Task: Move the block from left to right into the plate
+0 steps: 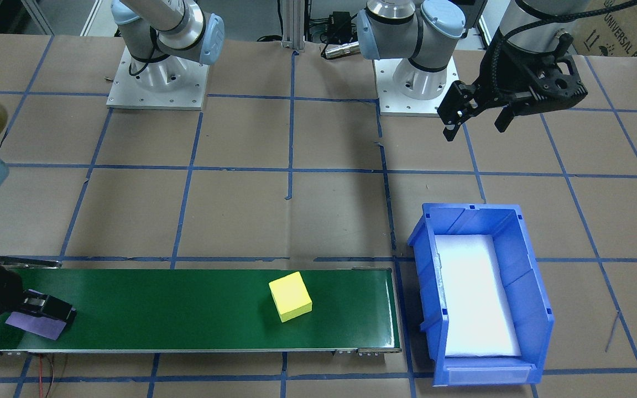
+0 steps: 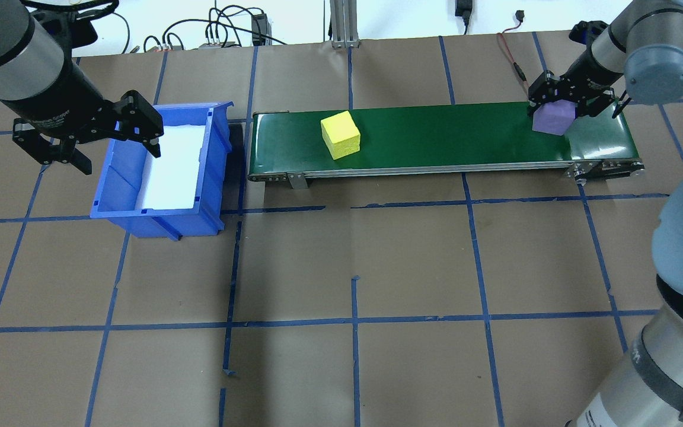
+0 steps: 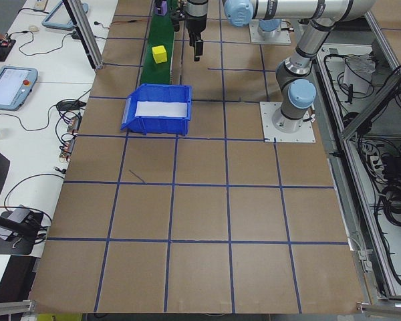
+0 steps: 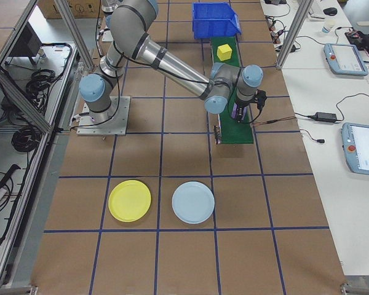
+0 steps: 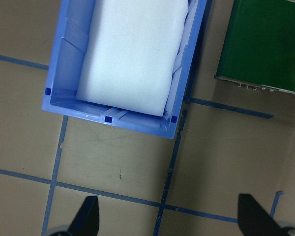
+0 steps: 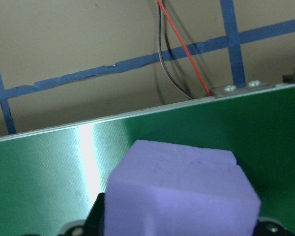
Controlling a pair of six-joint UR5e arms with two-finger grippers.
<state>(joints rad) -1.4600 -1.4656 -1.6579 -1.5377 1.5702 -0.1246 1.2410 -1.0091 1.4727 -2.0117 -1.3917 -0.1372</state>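
conveyor belt (image 2: 466, 136) along table's far edge | blue bin (image 2: 122, 178) at belt's left end | yellow plate (image 4: 130, 200) near table's right end | left gripper (image 2: 101, 139) spread wide beside bin | right gripper (image 2: 561, 107) clamped purple block (image 2: 552, 117) at belt's right end | yellow block (image 2: 340, 134) sat left of belt's middle

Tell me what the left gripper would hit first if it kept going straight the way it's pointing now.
Probably bare table paper just beside the blue bin: the left gripper points down with open fingers, nothing between them. Depth is unclear.

Silver tube links with pale blue joint caps are being shown on both arms (image 1: 407, 33), black grippers (image 1: 476, 119) are being carried, and square bolted base plates (image 1: 158, 83) are being used.
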